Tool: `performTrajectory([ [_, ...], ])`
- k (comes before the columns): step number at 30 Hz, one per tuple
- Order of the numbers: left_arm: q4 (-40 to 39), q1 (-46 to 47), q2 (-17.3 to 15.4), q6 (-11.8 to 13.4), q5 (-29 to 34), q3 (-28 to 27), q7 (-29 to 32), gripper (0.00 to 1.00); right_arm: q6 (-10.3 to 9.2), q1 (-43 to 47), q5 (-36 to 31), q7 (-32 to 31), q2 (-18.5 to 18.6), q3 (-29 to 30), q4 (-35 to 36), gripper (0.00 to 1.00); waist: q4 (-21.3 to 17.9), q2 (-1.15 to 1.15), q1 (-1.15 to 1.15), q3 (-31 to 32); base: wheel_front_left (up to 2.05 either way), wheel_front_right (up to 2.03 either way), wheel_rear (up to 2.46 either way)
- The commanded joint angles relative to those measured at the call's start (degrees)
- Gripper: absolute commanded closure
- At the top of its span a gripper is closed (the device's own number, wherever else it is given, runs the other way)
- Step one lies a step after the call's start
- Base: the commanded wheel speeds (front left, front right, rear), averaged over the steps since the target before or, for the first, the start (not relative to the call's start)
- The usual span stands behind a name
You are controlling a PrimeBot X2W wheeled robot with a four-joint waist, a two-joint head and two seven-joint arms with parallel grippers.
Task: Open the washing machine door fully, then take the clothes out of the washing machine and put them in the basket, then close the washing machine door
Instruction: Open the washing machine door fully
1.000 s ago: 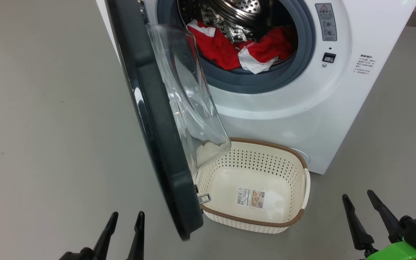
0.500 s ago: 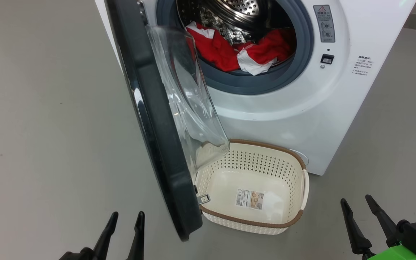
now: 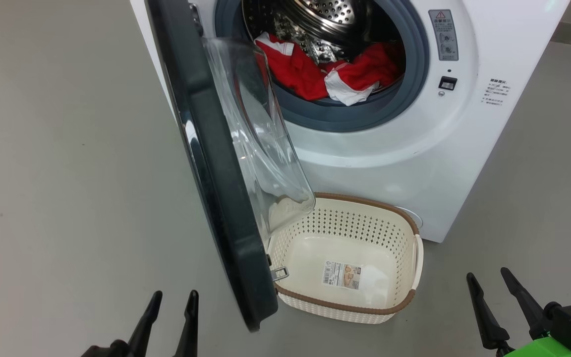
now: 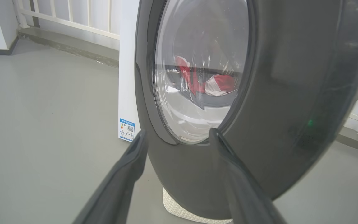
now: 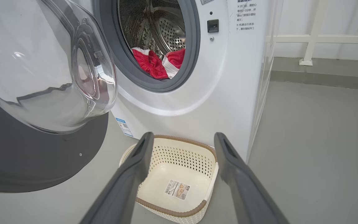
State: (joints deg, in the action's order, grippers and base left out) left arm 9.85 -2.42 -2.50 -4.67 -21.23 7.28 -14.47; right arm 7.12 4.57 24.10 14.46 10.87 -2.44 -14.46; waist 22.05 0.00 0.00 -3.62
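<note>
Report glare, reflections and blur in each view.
Head view: evenly lit, sharp, a glare streak down the washing machine door. Left wrist view: clothes look warped through the door glass, left claw slightly soft. Right wrist view: bright highlights on the door glass, basket sharp.

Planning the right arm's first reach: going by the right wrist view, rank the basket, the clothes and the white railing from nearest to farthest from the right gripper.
1. basket: low, just beyond the right gripper.
2. clothes: higher up, inside the washing machine.
3. white railing: far right, behind the machine.
</note>
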Motion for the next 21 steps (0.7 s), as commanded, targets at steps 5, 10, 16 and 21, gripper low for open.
performTrajectory([
  [5,-1.4,0.6,-0.4,-0.4,0.5,-2.0,-0.5,0.0,0.36,-0.4,-0.2,0.5,0.9,-1.3,1.3,0.0,-0.1,0.0,0.0,0.0,0.0,0.0,0.0],
  [10,-1.6,0.5,-0.4,-0.4,0.5,-2.1,-0.5,0.0,0.36,-0.2,-0.1,0.5,0.9,-1.4,1.4,0.0,-0.1,0.0,0.0,0.1,0.0,0.0,0.0],
  [16,-1.7,0.5,-0.4,-0.4,0.5,-2.1,-0.5,0.0,0.36,-0.2,-0.1,0.5,0.8,-1.4,1.6,0.0,-0.1,0.0,0.0,-0.1,0.0,0.0,0.0],
  [21,-1.9,0.6,-0.4,-0.4,0.5,-2.2,-0.5,0.0,0.36,-0.3,-0.2,0.5,0.7,-1.3,1.8,0.0,-0.1,0.0,0.0,-0.3,0.0,0.0,0.0],
])
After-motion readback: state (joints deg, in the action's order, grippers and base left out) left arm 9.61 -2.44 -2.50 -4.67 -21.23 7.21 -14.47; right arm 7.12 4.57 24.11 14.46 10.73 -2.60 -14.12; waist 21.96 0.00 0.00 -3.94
